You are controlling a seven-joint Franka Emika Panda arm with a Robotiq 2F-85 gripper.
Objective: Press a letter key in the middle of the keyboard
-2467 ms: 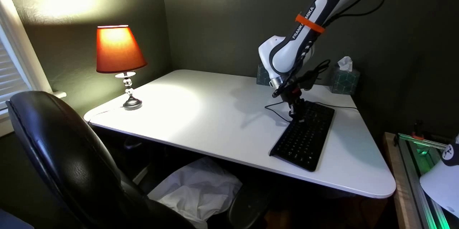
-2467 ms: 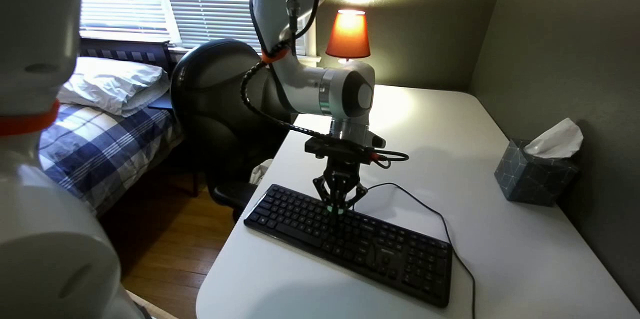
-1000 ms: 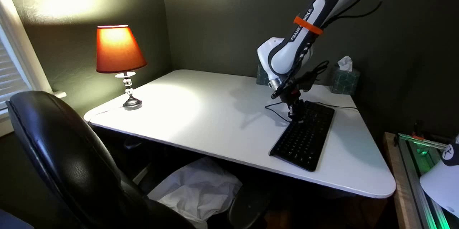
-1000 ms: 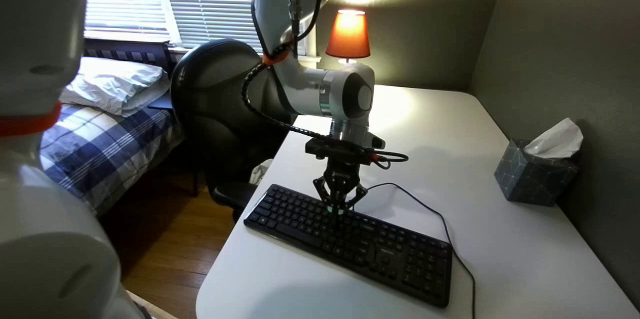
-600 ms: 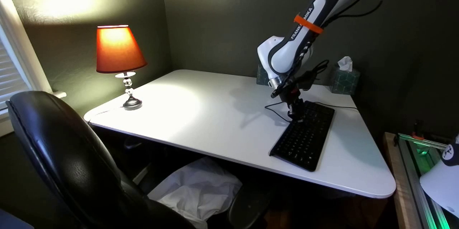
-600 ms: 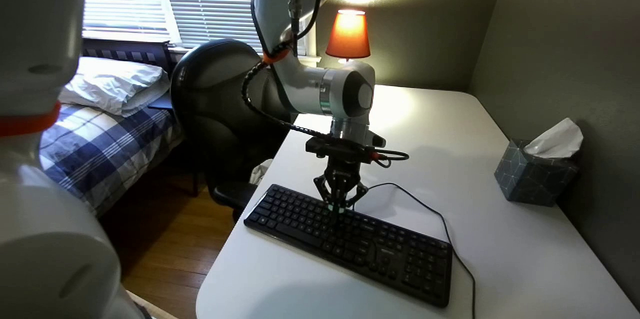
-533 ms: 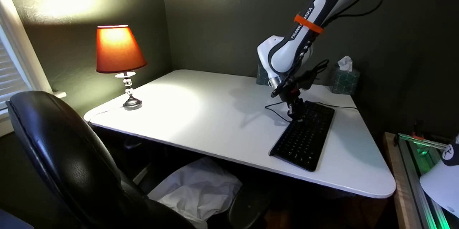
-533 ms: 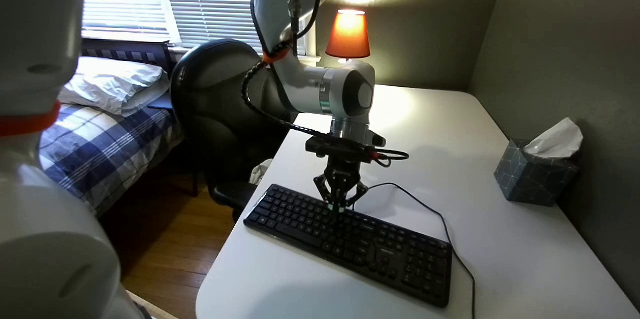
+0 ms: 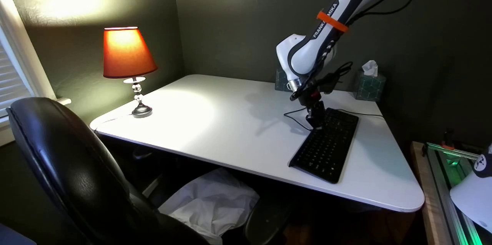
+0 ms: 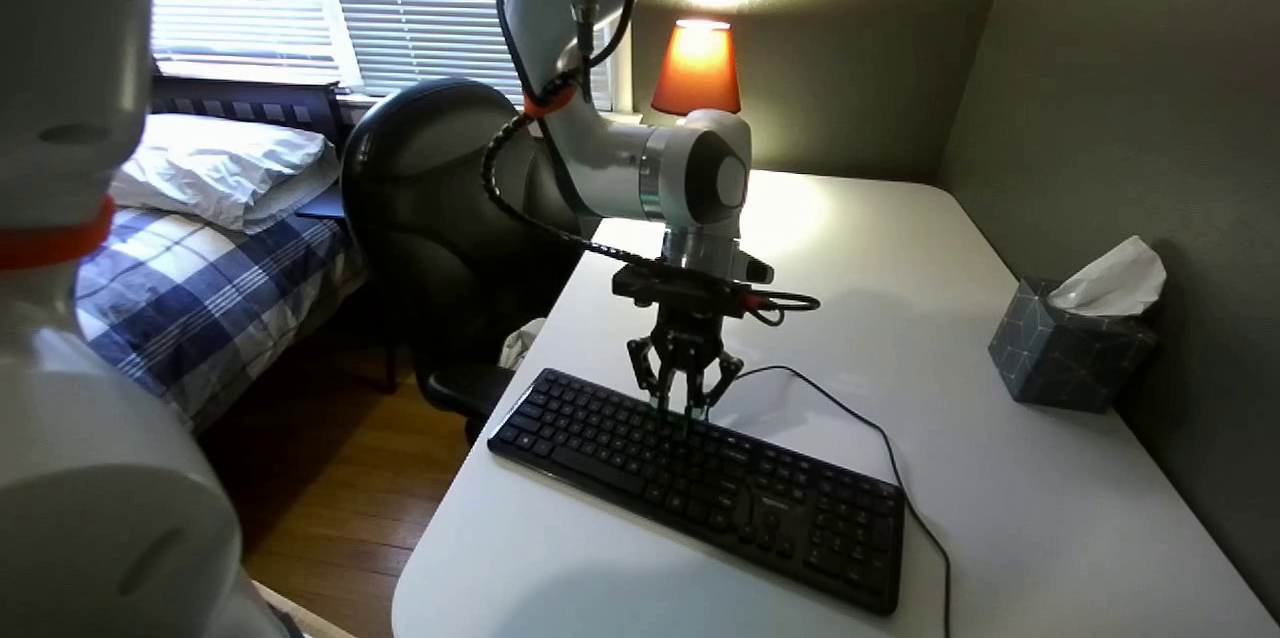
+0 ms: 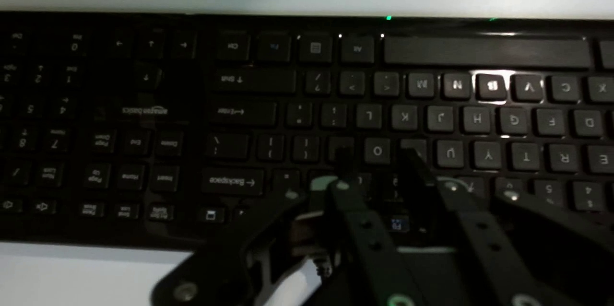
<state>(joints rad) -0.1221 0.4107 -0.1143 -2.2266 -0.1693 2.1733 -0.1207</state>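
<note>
The black keyboard (image 9: 324, 156) lies flat on the white desk; it also shows in an exterior view (image 10: 590, 468) and, upside down, in the wrist view (image 11: 144, 110). Its thin cable (image 10: 860, 415) runs off behind it. My gripper (image 10: 676, 420) points down over the middle of the keyboard. In the wrist view the gripper (image 11: 377, 151) is partly open and empty, with the O key (image 11: 377, 151) showing in the gap. One fingertip hides part of the key left of O, the other part of the key right of it. I cannot tell whether the tips touch keys.
A lit lamp with an orange shade (image 9: 128, 55) stands at the far end of the desk (image 9: 230, 122). A tissue box (image 10: 1065, 348) stands by the wall; another (image 9: 281, 80) is partly behind the arm. A black office chair (image 9: 65, 156) stands at the desk's edge.
The gripper's fingers were together and have now spread apart. The arm and gripper have risen slightly. The keyboard has not moved.
</note>
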